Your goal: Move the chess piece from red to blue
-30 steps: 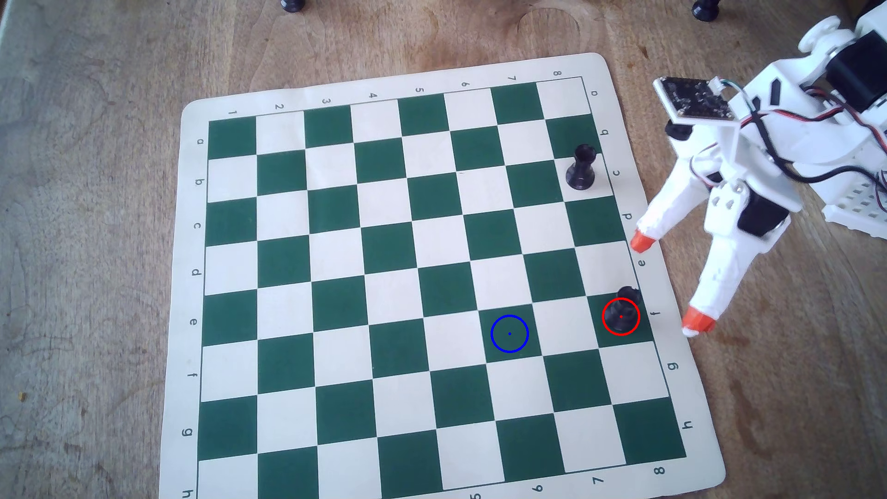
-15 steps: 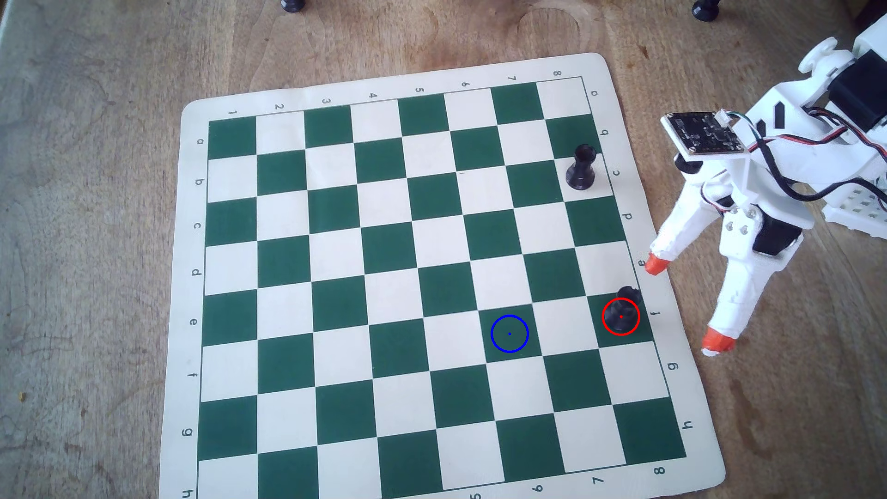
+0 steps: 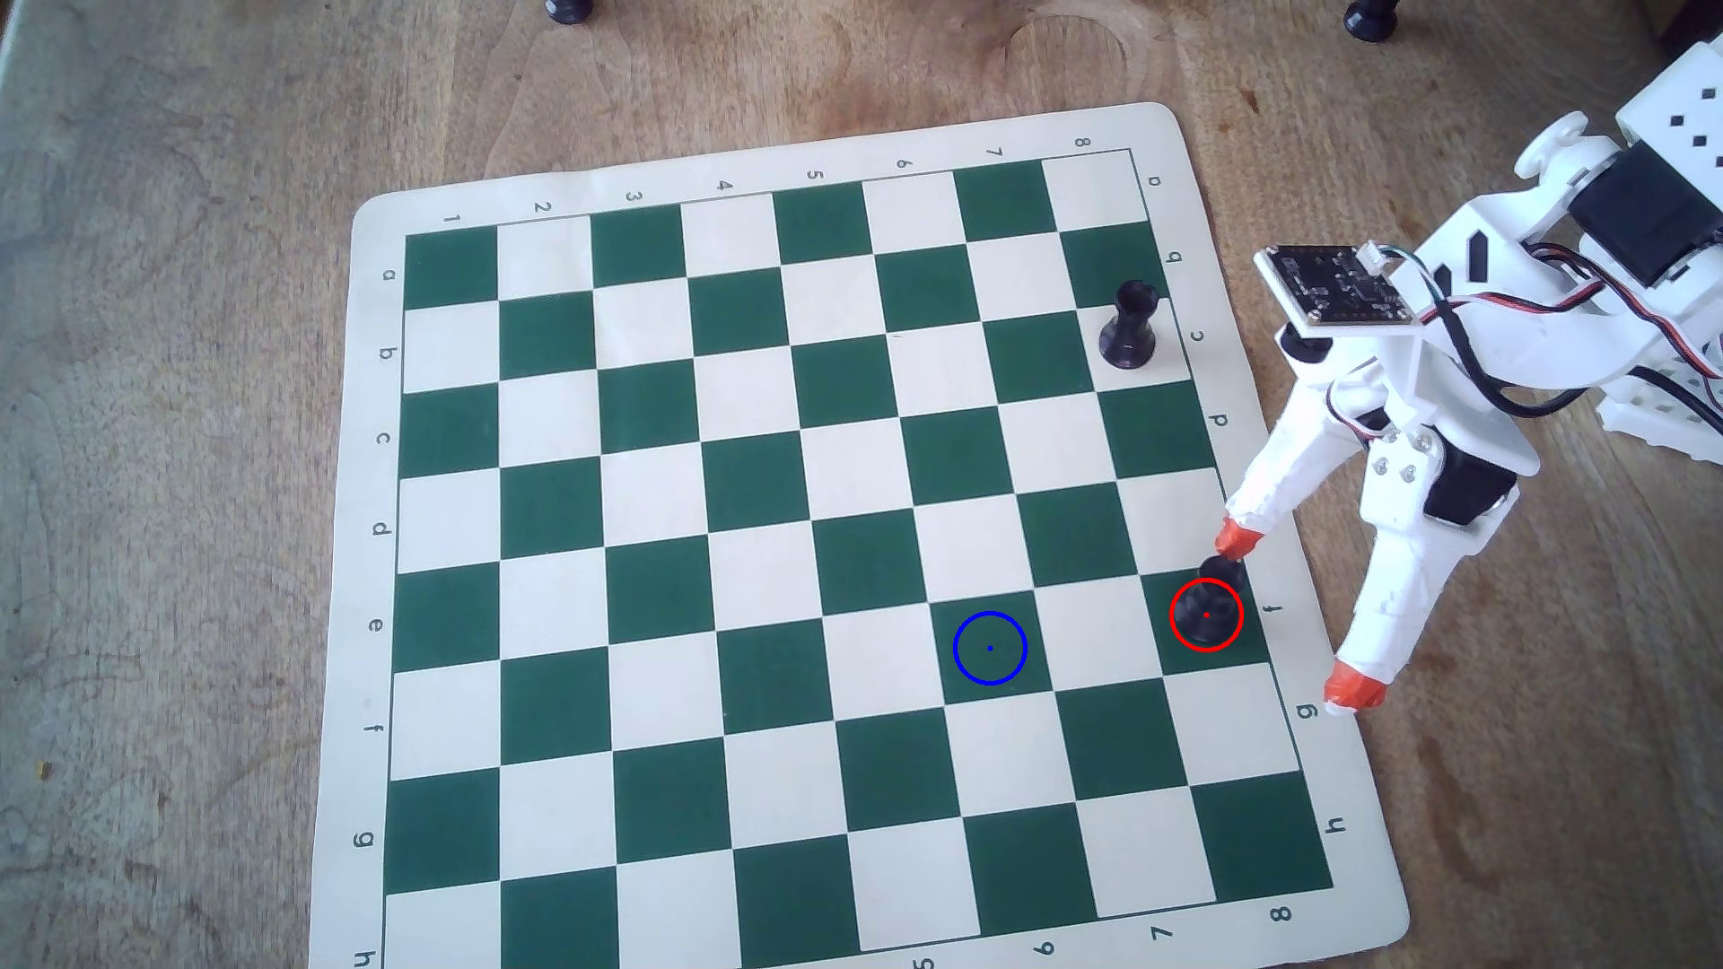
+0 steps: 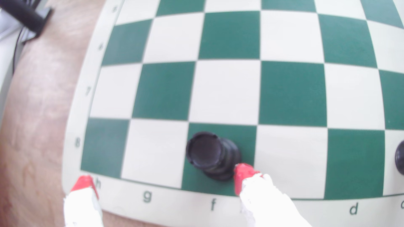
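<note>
The black chess piece stands on a green square at the board's right edge, inside the red circle. In the wrist view the piece stands upright between my fingers. My white gripper with red-taped tips is open and straddles the piece. One fingertip touches or nearly touches its top; the other fingertip is off the board's right border. In the wrist view the gripper shows wide open. The blue circle marks an empty green square two squares to the left in the overhead view.
A twin black piece stands near the board's upper right edge and shows at the right edge of the wrist view. Two more dark pieces lie off the board at the top. The green and cream mat lies on a wooden table.
</note>
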Motion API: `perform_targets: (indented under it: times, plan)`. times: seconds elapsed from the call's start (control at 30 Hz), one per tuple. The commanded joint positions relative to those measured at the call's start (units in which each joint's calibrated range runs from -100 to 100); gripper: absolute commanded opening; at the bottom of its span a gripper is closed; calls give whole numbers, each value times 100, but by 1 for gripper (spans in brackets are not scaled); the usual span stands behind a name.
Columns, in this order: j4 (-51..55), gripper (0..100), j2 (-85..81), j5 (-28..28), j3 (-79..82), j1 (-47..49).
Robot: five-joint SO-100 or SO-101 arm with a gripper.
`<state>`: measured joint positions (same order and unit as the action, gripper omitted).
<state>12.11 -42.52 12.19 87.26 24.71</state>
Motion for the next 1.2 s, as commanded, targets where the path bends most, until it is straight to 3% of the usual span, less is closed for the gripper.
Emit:
perform_targets:
  times: [0.0, 0.43, 0.63, 1.17]
  plan:
    - [-204, 35, -26, -117, -385, -73]
    - [-965, 34, 670, -161, -457, -175]
    - [-1195, 26, 755, -161, -475, -284]
    - [-1080, 20, 704, -166, -539, -198]
